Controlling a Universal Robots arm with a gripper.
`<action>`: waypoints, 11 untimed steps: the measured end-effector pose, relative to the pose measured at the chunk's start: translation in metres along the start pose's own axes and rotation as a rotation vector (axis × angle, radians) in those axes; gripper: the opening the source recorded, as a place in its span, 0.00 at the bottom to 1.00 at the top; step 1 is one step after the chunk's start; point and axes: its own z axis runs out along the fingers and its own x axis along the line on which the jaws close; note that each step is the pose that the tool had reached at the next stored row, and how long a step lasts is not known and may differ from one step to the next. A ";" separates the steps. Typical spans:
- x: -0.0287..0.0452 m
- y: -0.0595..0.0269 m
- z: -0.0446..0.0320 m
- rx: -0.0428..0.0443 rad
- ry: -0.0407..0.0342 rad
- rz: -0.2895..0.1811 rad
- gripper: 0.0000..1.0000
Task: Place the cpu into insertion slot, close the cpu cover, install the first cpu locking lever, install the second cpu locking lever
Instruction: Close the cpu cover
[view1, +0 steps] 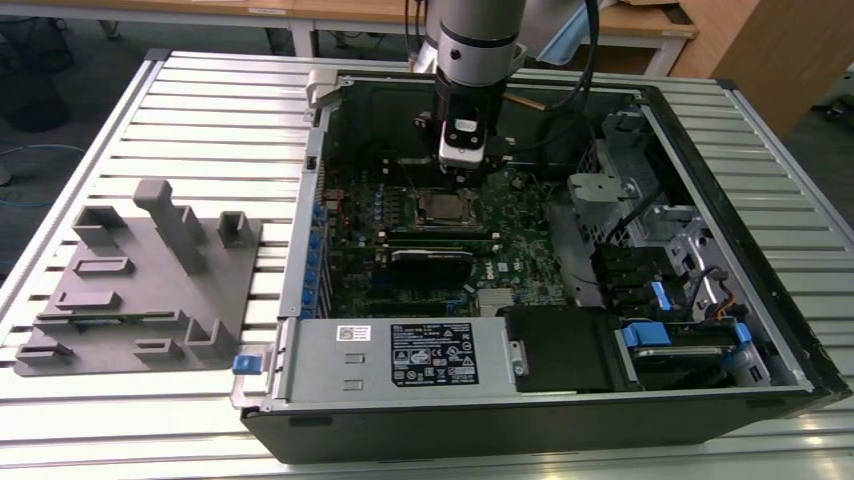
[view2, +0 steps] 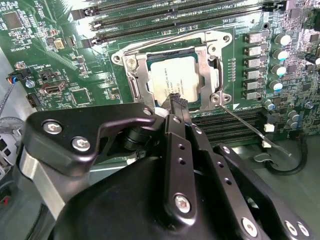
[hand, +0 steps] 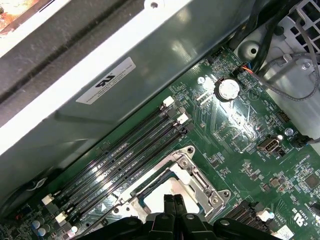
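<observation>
The cpu (view2: 175, 77), a dull silver square, lies in the insertion slot (view1: 445, 208) on the green board. The cpu cover (view2: 140, 75), a silvery frame, is down around it, and the chip shows through its cut-out. My gripper (view2: 175, 99) is shut with nothing in it, its tips at the cover's edge; it also shows in the exterior view (view1: 461, 172) and the first wrist view (hand: 170, 199). One thin locking lever (view2: 255, 130) sticks out loose, angled away from the socket corner. A second lever (view2: 165, 39) runs along the socket's side by the memory slots.
Long black memory slots (hand: 125, 155) lie beside the socket, with the case's metal wall (hand: 100, 100) just past them. A coin battery (hand: 229, 90) sits on the board. A grey fixture (view1: 134, 280) stands on the slatted table at the exterior view's left. Blue-tabbed drive bays (view1: 641, 335) fill the case's corner.
</observation>
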 end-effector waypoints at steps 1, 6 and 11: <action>0.0000 0.0000 0.0000 0.0000 0.0000 0.000 0.10; 0.0000 0.0000 0.0000 -0.0001 0.0003 -0.007 0.10; 0.0000 0.0000 0.0001 -0.0001 0.0020 -0.058 0.10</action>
